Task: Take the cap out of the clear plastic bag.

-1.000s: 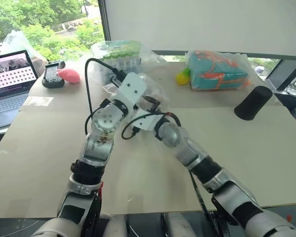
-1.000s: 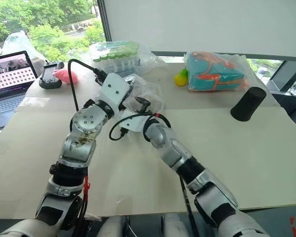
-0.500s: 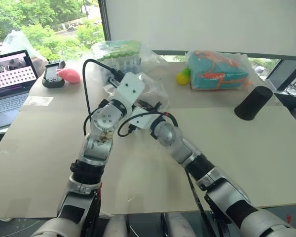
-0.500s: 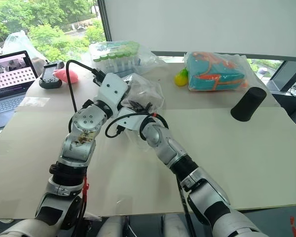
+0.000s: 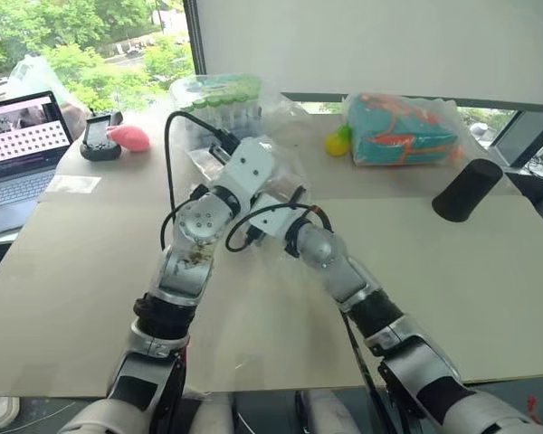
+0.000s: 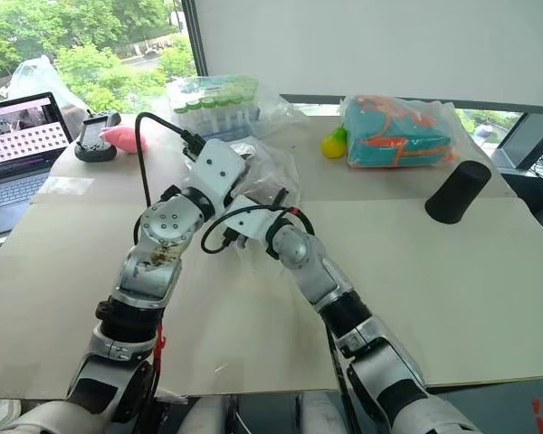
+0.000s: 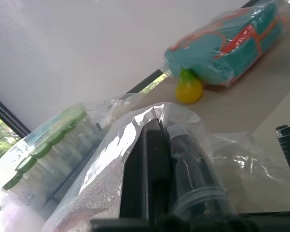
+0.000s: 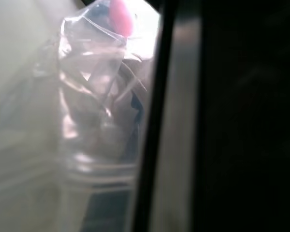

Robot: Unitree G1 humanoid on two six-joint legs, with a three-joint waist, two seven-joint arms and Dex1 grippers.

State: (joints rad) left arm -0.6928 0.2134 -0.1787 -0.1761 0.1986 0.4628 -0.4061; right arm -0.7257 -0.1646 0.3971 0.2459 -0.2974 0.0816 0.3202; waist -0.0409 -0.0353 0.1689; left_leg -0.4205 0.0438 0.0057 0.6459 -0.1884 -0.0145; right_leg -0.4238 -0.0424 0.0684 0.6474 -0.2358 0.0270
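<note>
Left end effector point(image 7: 157, 159) closed on a fold of the clear plastic bag point(image 6: 270, 176), right end effector point(image 6: 273, 194) closed on the same bag just beside it, bag raised above the bench point(image 6: 452, 271) near its middle, cap not discernible inside.

1. The left arm rises from the lower left and reaches forward over the bench point(image 5: 90, 262), forearm angled up and to the right.
2. The left gripper point(image 7: 159, 145) has its two black fingers point(image 7: 152, 164) pressed together, pinching a fold of the clear plastic bag point(image 7: 116, 159) that drapes over them.
3. The right arm comes from the lower right, forearm slanting up and to the left, its wrist crossing just under the left wrist.
4. The right gripper point(image 5: 276, 194) sits against the bag just beside the left gripper, its fingers drawn together; what they pinch cannot be made out.
5. Both wrists meet above the middle of the bench.
</note>
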